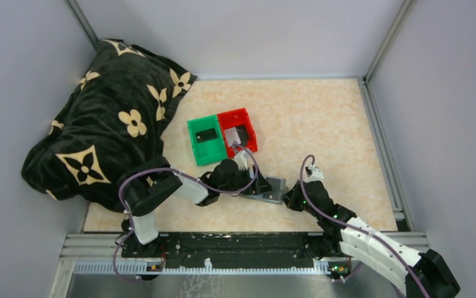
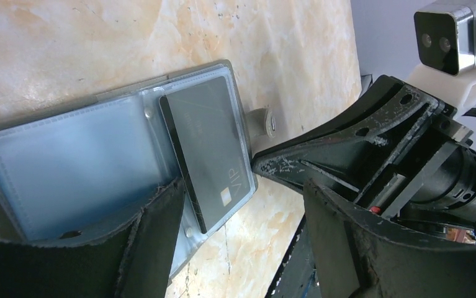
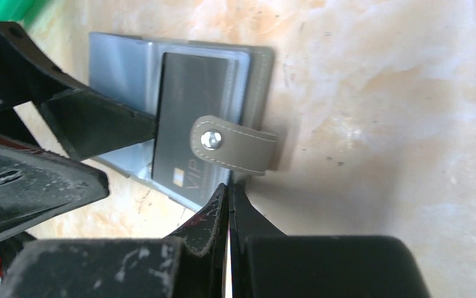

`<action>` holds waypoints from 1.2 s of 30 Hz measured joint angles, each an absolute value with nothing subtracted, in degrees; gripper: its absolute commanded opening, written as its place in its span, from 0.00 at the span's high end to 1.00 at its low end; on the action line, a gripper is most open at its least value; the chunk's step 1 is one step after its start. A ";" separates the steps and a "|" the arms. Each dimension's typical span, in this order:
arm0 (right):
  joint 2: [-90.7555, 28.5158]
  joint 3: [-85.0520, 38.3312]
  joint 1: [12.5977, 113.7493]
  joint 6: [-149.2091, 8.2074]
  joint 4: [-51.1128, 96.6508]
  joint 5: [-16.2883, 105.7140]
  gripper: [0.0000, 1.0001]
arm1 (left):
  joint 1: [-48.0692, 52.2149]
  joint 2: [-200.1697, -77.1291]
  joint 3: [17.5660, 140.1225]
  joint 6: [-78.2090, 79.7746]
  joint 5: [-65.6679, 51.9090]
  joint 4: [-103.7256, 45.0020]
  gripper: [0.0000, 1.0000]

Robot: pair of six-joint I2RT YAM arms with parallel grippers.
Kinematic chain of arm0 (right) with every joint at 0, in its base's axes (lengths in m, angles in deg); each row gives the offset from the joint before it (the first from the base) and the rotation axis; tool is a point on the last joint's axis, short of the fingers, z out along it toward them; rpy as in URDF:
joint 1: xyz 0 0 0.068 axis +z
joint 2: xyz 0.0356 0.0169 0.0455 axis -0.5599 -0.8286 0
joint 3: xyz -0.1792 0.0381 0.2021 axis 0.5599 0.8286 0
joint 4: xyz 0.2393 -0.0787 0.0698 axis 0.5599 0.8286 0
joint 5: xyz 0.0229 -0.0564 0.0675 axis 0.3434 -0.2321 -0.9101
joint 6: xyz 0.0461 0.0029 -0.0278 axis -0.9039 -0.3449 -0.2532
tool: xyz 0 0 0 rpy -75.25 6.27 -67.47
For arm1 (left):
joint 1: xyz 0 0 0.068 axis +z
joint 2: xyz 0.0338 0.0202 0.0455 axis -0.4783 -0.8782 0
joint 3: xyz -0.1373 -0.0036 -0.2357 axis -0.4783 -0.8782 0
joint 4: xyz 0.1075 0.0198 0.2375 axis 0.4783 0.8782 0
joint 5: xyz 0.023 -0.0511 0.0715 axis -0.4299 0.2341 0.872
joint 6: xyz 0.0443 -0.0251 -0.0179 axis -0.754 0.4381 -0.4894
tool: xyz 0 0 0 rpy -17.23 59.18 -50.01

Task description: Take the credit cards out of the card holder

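Partway done. One dark card (image 1: 207, 135) lies in the green plastic bin (image 1: 192, 131). The red plastic bin (image 1: 233, 114) holds something flat and grey, too small to call. One black "VIP" credit card (image 2: 207, 149) is left in the right panel of the open grey bifold card holder (image 2: 67, 167), flat on the bench (image 1: 322, 118) between the arms.

Left pincer (image 2: 242, 189) is spread around the card's corner, pinching nothing. Right pincer (image 3: 229, 195) is pressed together at the holder's edge by the snap strap (image 3: 235, 146) — pinning it, I'd judge.

Count — one holder, two bins.

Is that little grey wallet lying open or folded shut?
Open. The wallet lies spread flat, both clear inner panels showing, a black card on one panel, its snap strap unfastened.
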State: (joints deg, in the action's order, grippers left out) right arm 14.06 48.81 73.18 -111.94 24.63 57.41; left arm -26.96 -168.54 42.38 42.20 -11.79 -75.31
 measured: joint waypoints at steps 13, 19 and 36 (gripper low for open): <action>10.21 47.59 71.24 -111.76 24.72 58.24 1.00 | -26.78 -168.45 42.20 42.17 -11.55 -75.44 0.23; 11.96 45.62 71.24 -109.66 29.03 58.29 1.00 | -26.80 -168.45 42.09 42.17 -11.55 -75.70 0.23; 4.12 42.54 71.24 -107.28 25.03 55.67 1.00 | -26.78 -168.47 42.07 42.13 -11.66 -75.79 0.22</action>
State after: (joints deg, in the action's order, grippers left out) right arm 4.12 42.54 71.24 -107.28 25.03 55.67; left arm -26.78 -168.47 42.07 42.13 -11.66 -75.79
